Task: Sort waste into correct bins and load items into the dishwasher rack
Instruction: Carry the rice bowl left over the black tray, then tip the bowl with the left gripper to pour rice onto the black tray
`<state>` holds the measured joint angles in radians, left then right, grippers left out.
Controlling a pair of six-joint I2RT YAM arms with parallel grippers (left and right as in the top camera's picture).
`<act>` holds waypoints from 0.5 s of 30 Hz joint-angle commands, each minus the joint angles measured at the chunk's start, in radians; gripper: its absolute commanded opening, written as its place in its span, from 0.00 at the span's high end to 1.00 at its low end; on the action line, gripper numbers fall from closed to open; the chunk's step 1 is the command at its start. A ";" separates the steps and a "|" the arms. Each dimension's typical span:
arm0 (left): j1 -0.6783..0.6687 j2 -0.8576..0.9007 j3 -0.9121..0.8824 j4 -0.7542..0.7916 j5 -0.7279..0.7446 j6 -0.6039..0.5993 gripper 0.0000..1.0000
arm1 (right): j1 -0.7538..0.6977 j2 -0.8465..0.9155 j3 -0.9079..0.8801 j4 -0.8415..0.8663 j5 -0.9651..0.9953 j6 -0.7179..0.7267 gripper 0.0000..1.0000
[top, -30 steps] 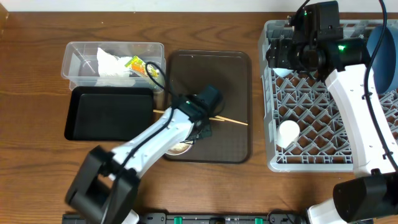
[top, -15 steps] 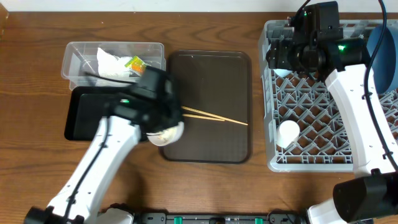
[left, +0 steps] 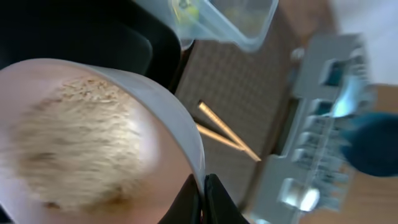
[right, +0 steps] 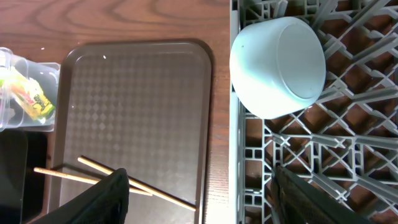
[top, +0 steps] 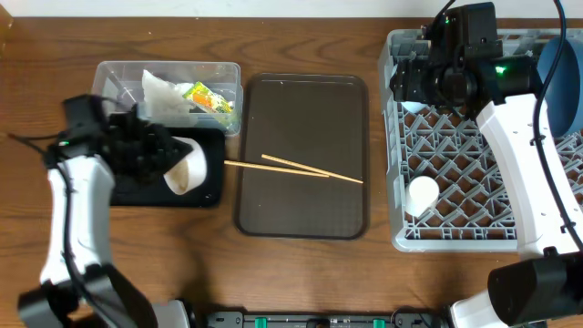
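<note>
even bright light; left wrist view blurred, others sharp.

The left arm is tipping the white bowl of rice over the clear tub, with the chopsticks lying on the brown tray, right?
Not quite. The overhead view shows the left gripper holding the white bowl tipped over the black tray, not the clear tub. The chopsticks do lie on the brown tray.

The clear plastic rectangular tub sits at 12 o'clock of the shallow black rectangular tray. At their 3 o'clock is the dark brown serving tray — two thin wooden chopsticks on it.
</note>
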<state>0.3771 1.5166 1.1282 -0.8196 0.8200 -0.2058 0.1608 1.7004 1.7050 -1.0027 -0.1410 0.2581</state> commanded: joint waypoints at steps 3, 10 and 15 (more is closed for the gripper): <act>0.132 0.123 0.023 0.037 0.393 0.113 0.94 | -0.002 -0.006 0.012 -0.002 0.006 -0.013 0.29; 0.206 0.242 0.023 0.119 0.700 0.119 0.94 | -0.002 -0.006 0.012 -0.003 0.006 -0.013 0.29; 0.237 0.255 0.023 0.129 0.753 0.057 0.94 | -0.002 -0.006 0.012 -0.003 0.006 -0.013 0.29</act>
<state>0.5938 1.7702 1.1282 -0.6930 1.4494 -0.1249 0.1608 1.7004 1.7050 -1.0058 -0.1406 0.2581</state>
